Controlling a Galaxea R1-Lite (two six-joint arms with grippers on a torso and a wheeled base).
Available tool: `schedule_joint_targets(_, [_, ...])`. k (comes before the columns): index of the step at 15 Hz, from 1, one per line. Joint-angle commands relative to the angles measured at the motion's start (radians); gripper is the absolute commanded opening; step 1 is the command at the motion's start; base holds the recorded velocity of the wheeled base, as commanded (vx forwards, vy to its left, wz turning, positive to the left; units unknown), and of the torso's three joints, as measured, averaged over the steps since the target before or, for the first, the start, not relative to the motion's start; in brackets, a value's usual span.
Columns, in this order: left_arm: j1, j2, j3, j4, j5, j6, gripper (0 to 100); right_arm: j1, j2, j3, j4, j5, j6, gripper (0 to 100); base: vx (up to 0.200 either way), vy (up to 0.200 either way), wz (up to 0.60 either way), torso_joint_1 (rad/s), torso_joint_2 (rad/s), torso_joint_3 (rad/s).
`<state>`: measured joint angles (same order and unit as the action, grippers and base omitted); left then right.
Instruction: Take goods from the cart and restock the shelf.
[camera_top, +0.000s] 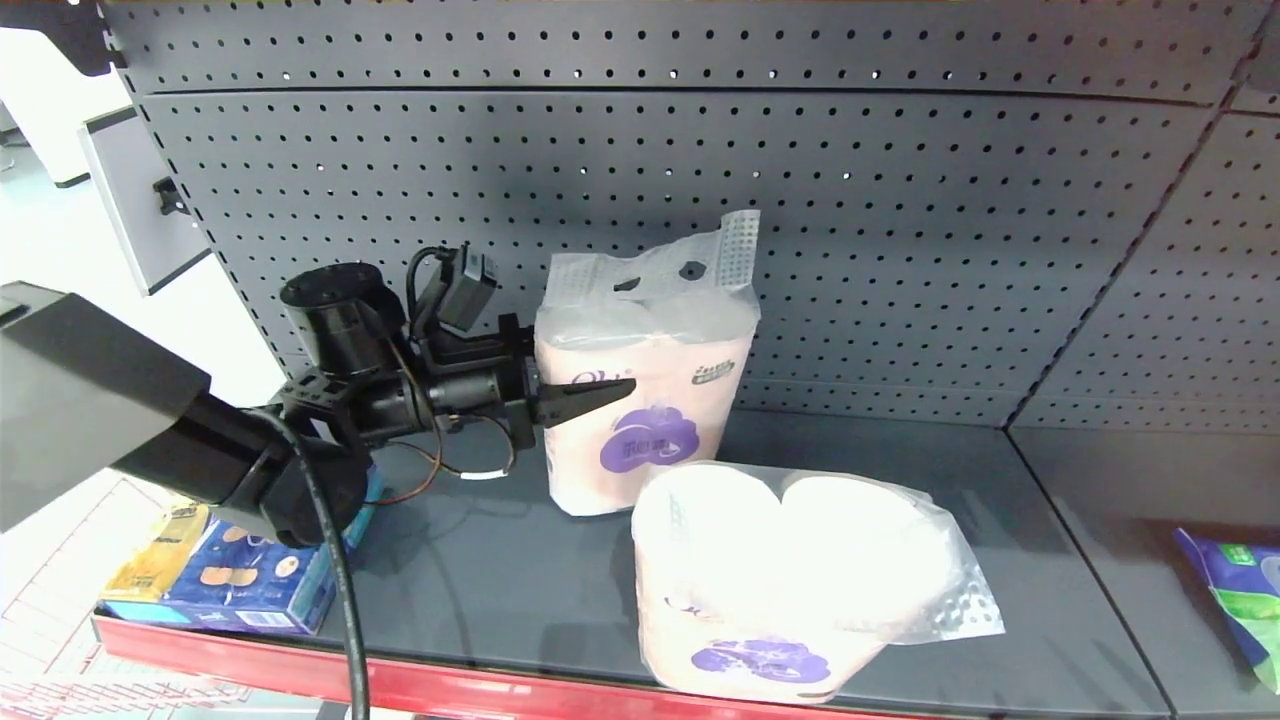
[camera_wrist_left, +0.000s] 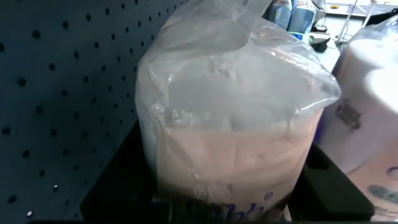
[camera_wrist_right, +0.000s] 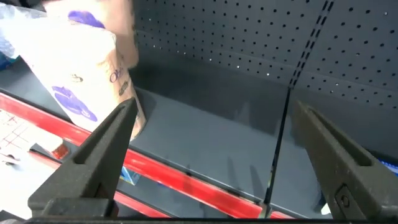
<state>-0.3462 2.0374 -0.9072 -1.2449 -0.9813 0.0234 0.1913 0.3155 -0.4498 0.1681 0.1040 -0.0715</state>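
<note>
A pink and purple toilet paper pack (camera_top: 640, 400) in clear plastic stands upright on the grey shelf (camera_top: 1000, 480), close to the pegboard back. My left gripper (camera_top: 590, 372) comes in from the left and is shut on it, one black finger (camera_top: 590, 395) lying across its front and the other hidden behind it. The same pack (camera_wrist_left: 236, 124) sits close up in the left wrist view. A second toilet paper pack (camera_top: 790, 580) stands upright at the shelf's front edge. My right gripper (camera_wrist_right: 214, 107) is open and holds nothing, out in front of the shelf (camera_wrist_right: 217, 143).
A blue box (camera_top: 250, 580) and a yellow packet (camera_top: 155, 560) lie at the shelf's left front. A green and blue packet (camera_top: 1240, 590) lies at the far right. The shelf's front lip is red (camera_top: 450, 685). Bare shelf shows between the packs and the right packet.
</note>
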Motion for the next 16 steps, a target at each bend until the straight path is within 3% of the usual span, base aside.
schedule_joint_targets(1, [-0.005, 0.050, -0.028, -0.001, -0.004, 0.001, 0, 0.000, 0.020, 0.000, 0.001, 0.000, -0.001, 100, 0.000, 0.000, 0.00, 0.000, 0.00, 0.000])
schedule_joint_targets(5, [-0.020, 0.090, -0.070, -0.001, -0.008, 0.000, 0, 0.000, 0.022, -0.001, 0.001, 0.000, -0.001, 100, 0.000, 0.000, 0.00, 0.000, 0.00, 0.000])
schedule_joint_targets(7, [-0.022, 0.106, -0.088, -0.001, -0.046, 0.000, 0, 0.000, 0.022, 0.000, 0.001, 0.000, -0.001, 100, 0.000, 0.000, 0.00, 0.000, 0.00, 0.000])
schedule_joint_targets(10, [-0.031, 0.155, -0.150, -0.001, -0.054, 0.000, 0, 0.000, 0.023, 0.002, 0.001, 0.000, -0.001, 100, 0.000, 0.000, 0.00, 0.000, 0.00, 0.000])
schedule_joint_targets(14, [-0.056, 0.170, -0.182, 0.001, -0.060, -0.037, 0, 0.000, 0.028, 0.005, 0.001, 0.000, -0.001, 100, 0.000, 0.000, 0.00, 0.000, 0.00, 0.000])
schedule_joint_targets(16, [-0.057, 0.181, -0.185, 0.001, -0.066, -0.039, 0, 0.000, 0.028, 0.008, 0.001, 0.000, -0.001, 100, 0.000, 0.000, 0.00, 0.000, 0.00, 0.000])
